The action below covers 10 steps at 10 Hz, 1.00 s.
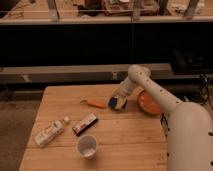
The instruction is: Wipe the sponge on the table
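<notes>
The gripper [120,97] sits right on top of the sponge [117,104], at the far right of the desk [125,142]. Whether it grips the sponge cannot be told.

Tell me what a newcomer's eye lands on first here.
The white arm reaching in from the right, its gripper down on the blue-and-yellow sponge at the table's far side. Then the carrot just left of the sponge and the orange dish right of it; cup, dark box and white bottle sit front-left.
</notes>
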Tool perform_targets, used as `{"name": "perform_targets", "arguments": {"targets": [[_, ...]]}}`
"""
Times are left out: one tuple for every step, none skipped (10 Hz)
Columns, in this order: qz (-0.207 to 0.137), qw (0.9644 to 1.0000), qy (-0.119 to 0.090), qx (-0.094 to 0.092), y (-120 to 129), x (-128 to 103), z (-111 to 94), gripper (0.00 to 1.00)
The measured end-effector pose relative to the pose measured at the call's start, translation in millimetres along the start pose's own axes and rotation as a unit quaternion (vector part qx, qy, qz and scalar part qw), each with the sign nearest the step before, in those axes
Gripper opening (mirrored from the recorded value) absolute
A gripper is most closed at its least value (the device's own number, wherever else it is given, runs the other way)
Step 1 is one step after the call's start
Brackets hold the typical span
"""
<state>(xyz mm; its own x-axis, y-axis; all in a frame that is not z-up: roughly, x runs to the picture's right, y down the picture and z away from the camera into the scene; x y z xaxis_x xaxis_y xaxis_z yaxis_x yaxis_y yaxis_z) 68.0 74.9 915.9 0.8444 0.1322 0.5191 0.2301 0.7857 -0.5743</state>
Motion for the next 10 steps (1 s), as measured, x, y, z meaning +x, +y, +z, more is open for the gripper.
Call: {"name": "perform_targets", "arguments": {"targets": [[-0.011, 0.9999, -0.008, -0.010, 5, -5, 2, 0.01], [-0.024, 0.9994, -0.015, -0.018, 11, -13, 2, 0.01], [-0.032, 0.9991, -0.019, -0.022, 14, -17, 2, 0.01], [-0.044, 0.9984, -0.020, -0.029, 21, -24, 1, 0.01], [-0.055, 0.9976, -0.020, -0.037, 31, -30, 1, 0.01], [-0.067, 0.9965, -0.020, -0.044, 43, -37, 0, 0.01], [-0.074, 0.9958, -0.019, -0.050, 51, -39, 1, 0.01], [-0.084, 0.9948, -0.014, -0.057, 60, -42, 4, 0.01], [-0.090, 0.9940, -0.002, -0.063, 67, -44, 8, 0.01], [-0.090, 0.9939, 0.009, -0.062, 71, -41, 9, 0.01]]}}
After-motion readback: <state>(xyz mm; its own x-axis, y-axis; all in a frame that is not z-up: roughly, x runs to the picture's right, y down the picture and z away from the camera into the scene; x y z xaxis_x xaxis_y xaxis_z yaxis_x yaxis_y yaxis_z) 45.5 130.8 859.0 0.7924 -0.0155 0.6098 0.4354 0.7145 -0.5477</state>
